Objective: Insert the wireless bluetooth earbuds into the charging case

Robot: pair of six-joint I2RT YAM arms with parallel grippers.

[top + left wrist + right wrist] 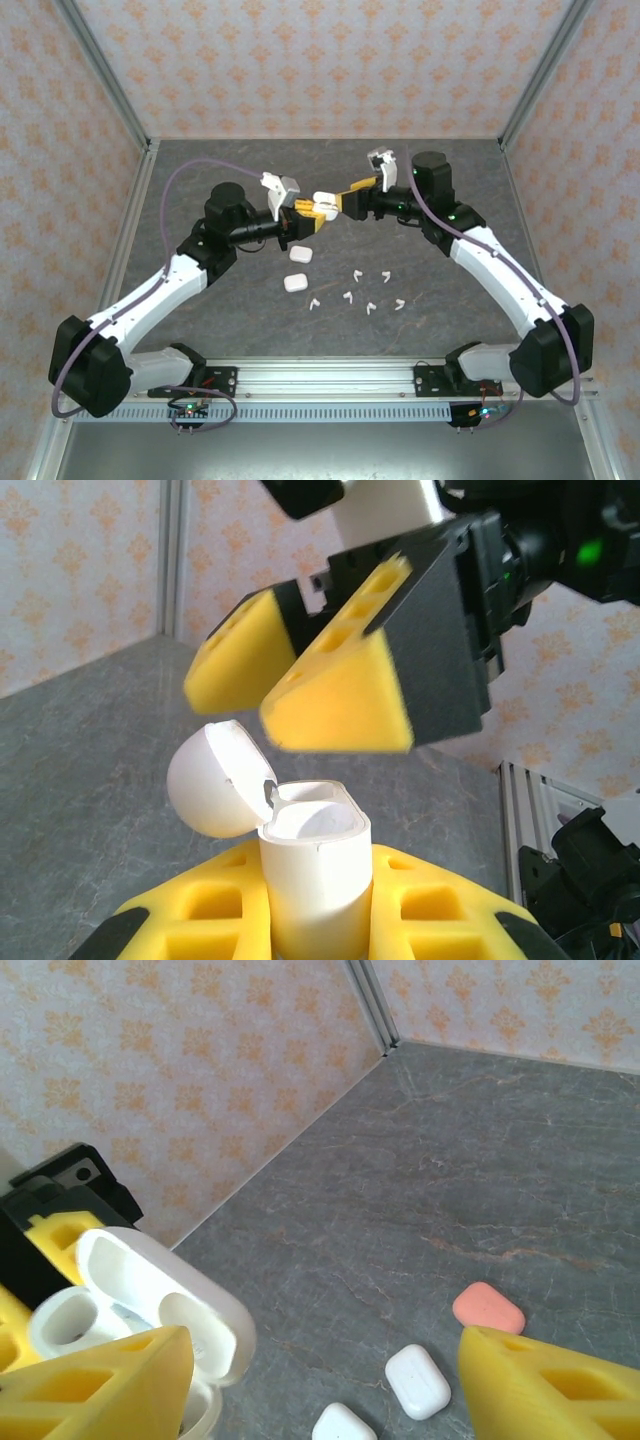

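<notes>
The left gripper [318, 925], with its yellow foam-padded fingers [200, 915], is clamped around the lower body of a smooth white plastic charging case [315, 865]. It holds the case upright above the dark grey marbled table [450, 200] with the rounded lid [215, 780] flipped open to one side. The case's shell is plain glossy white. The right gripper [325, 1360] hangs just above the open mouth of the case, its two yellow fingers spread wide apart with bare table showing between them. From the right wrist, the case's pale inner wells face this gripper. The small white L-shaped wireless bluetooth earbuds [348, 296] lie scattered on the table nearer the arm bases, six of them, well apart from the held case. Two closed white pebble-shaped cases [300, 255] rest between the held case and the earbuds. A closed salmon-pink case [488, 1307] sits near them.
</notes>
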